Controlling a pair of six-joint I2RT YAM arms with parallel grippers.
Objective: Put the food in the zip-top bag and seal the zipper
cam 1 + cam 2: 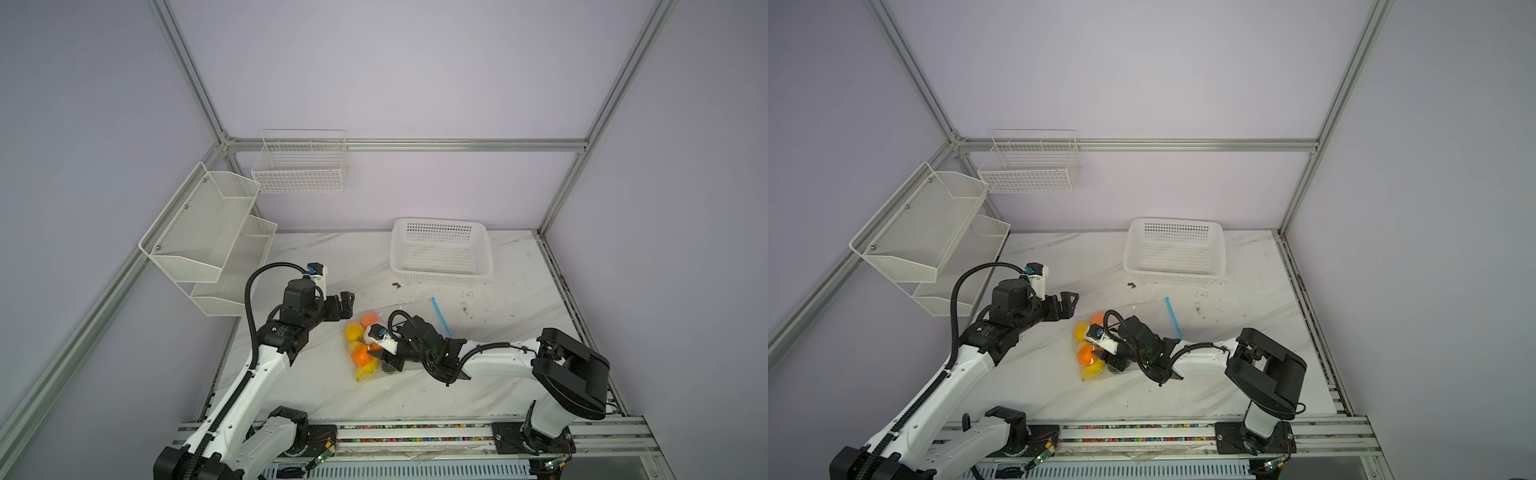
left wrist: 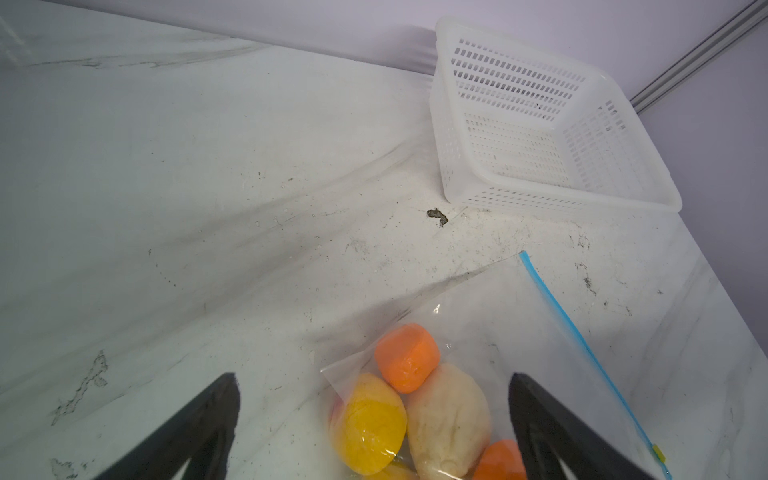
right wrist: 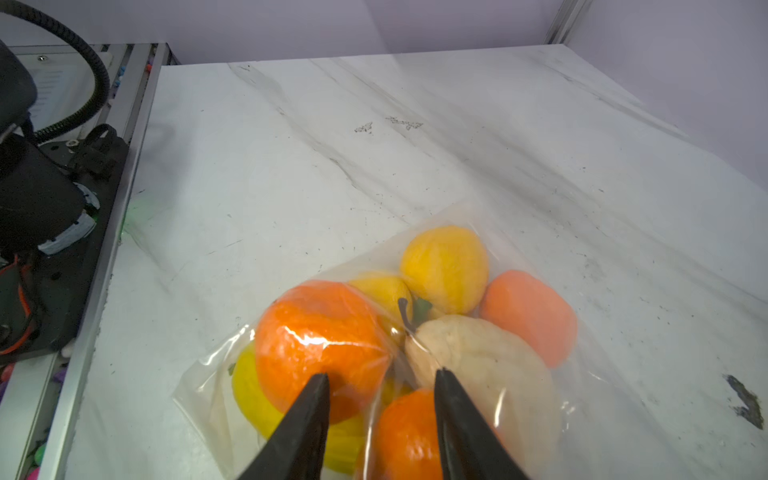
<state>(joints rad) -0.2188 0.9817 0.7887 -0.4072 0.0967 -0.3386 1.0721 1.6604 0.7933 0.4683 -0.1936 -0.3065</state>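
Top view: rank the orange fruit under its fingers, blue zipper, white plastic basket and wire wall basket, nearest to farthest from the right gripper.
From the right gripper:
1. orange fruit, in the zip-top bag at its fingertips.
2. zipper, right of it on the table.
3. white plastic basket, at the table's back.
4. wire wall basket, high on the back wall.

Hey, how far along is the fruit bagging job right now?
Done: all the visible food lies inside the zip-top bag. In hand: the right gripper, jaws apart, is over it; the left gripper hovers open nearby. Left: the zipper; its slider sits at one end, and I cannot tell if it is sealed.
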